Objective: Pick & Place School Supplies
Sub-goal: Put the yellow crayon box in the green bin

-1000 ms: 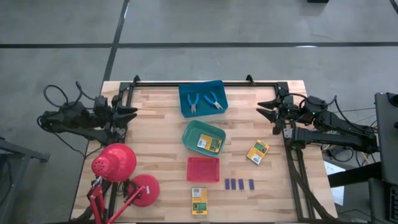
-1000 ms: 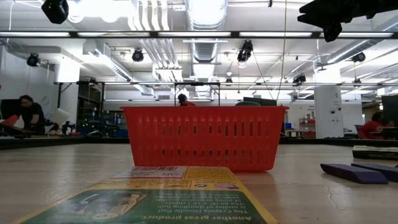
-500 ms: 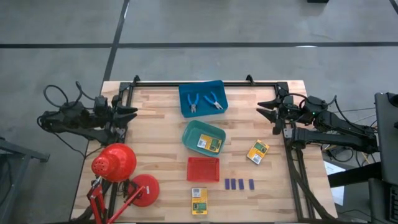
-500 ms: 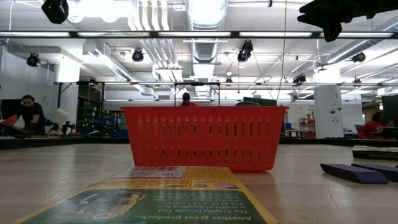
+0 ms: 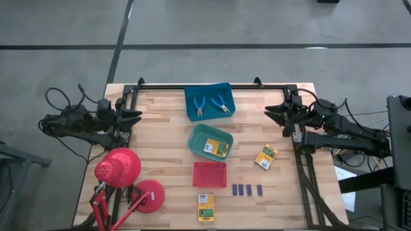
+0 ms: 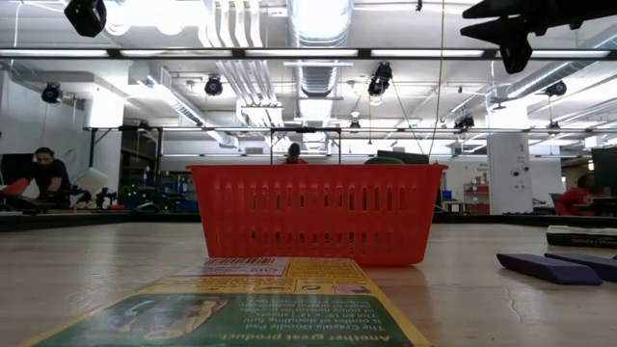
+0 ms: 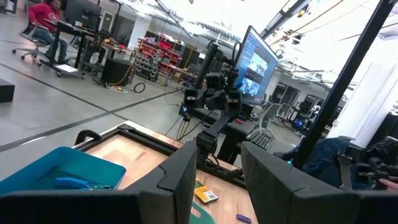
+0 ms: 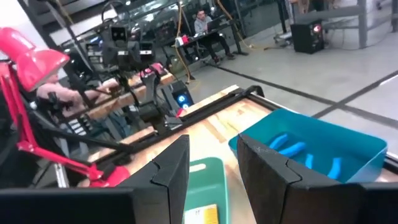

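Observation:
Two blue-handled tools (image 5: pixel 209 104) lie in the blue tray (image 5: pixel 192 95) at the far middle. One yellow-and-green box (image 5: pixel 216 149) lies in the green tray (image 5: pixel 198 137). A second box (image 5: pixel 266 156) lies flat on the table right of centre. A third (image 5: pixel 205 206) lies by the near edge. Several purple blocks (image 5: pixel 247 190) lie in a row near the red tray (image 5: pixel 210 174). My left gripper (image 5: pixel 136 117) is open above the table's left edge. My right gripper (image 5: pixel 270 114) is open above the far right. Both are empty.
A red desk lamp (image 5: pixel 119 168) with its round base (image 5: pixel 151 196) stands at the near left corner. A black frame rail (image 5: pixel 212 85) runs along the far edge. People sit in the room beyond the table (image 6: pixel 43 173).
My right gripper has shifted slightly, dipping a little in the low view. It stays open. Nothing on the table has moved.

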You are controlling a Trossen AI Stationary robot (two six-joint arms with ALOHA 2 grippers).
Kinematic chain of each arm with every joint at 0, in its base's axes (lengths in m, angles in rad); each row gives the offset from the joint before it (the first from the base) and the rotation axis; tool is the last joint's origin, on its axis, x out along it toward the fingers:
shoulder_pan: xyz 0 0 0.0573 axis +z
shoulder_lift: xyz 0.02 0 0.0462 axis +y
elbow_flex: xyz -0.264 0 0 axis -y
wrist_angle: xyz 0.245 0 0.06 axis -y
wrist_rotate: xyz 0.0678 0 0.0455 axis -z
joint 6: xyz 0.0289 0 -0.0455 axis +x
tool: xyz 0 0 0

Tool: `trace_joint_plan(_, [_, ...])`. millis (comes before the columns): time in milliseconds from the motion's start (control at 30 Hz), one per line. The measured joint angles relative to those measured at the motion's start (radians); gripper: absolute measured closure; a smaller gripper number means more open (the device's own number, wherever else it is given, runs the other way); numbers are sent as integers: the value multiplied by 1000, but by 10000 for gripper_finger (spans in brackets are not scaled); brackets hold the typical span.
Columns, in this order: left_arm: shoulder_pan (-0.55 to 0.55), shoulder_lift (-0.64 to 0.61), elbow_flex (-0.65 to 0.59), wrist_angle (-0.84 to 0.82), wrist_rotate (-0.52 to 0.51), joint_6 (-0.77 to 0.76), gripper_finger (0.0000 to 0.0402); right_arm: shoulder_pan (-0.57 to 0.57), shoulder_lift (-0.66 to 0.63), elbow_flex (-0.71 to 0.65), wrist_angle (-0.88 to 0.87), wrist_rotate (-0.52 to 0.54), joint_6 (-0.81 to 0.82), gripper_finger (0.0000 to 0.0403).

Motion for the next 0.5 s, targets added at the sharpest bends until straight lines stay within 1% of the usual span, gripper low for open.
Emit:
trace_joint_plan(167, [0,0,0,0,0,0,268,-2,11,0,-17,6,-34,275])
trace_joint_plan(367, [0,0,0,0,0,0,268,-1,6,0,-31,-66,65,275])
trace_joint_plan(500, [0,0,0,0,0,0,268,-2,7,0,-30,-43,70,275])
